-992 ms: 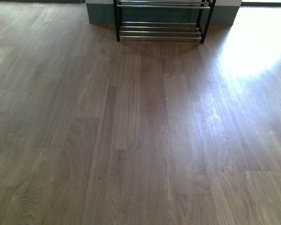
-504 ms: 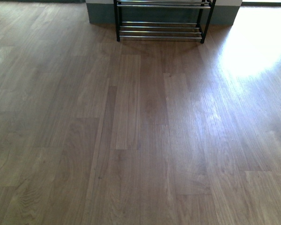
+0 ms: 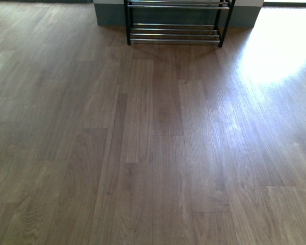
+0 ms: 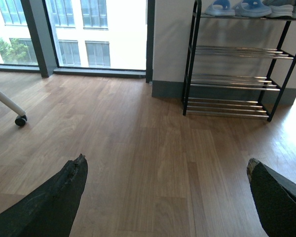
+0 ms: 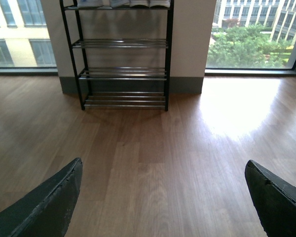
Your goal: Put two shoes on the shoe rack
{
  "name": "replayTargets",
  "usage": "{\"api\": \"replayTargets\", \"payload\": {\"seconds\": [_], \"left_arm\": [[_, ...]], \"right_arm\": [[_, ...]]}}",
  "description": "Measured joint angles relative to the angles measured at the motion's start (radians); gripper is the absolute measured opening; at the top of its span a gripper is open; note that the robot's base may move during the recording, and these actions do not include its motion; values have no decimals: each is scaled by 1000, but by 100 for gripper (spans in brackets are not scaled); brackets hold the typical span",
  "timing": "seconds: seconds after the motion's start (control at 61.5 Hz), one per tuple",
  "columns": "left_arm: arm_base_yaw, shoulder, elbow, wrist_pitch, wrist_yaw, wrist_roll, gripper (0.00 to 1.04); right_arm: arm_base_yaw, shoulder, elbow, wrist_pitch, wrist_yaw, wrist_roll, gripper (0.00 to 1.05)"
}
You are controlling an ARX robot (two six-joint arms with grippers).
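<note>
The shoe rack (image 3: 173, 33), black framed with chrome rods, stands against the wall base at the far end of the wooden floor. In the left wrist view the shoe rack (image 4: 232, 81) has footwear on its top shelf. Grey shoes with white soles (image 4: 282, 9) sit at the right end, cut off by the frame edge. The right wrist view shows the shoe rack (image 5: 123, 74) with only white soles (image 5: 138, 3) visible on top. My left gripper (image 4: 166, 163) and right gripper (image 5: 164, 165) are both open, with nothing between their fingers, above bare floor well short of the rack.
Light blue sandals (image 4: 237, 7) sit beside the grey shoes on the top shelf. A white leg on a caster (image 4: 20, 120) stands on the floor near the window. Tall windows flank the wall column behind the rack. A bright sun patch (image 3: 280, 51) lies to the rack's right.
</note>
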Motion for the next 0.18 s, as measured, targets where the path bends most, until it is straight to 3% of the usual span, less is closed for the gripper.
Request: {"api": "replayTargets", "payload": {"seconds": [0.179], "left_arm": [[0,0,0,0,0,0,95]], "right_arm": [[0,0,0,0,0,0,96]]}}
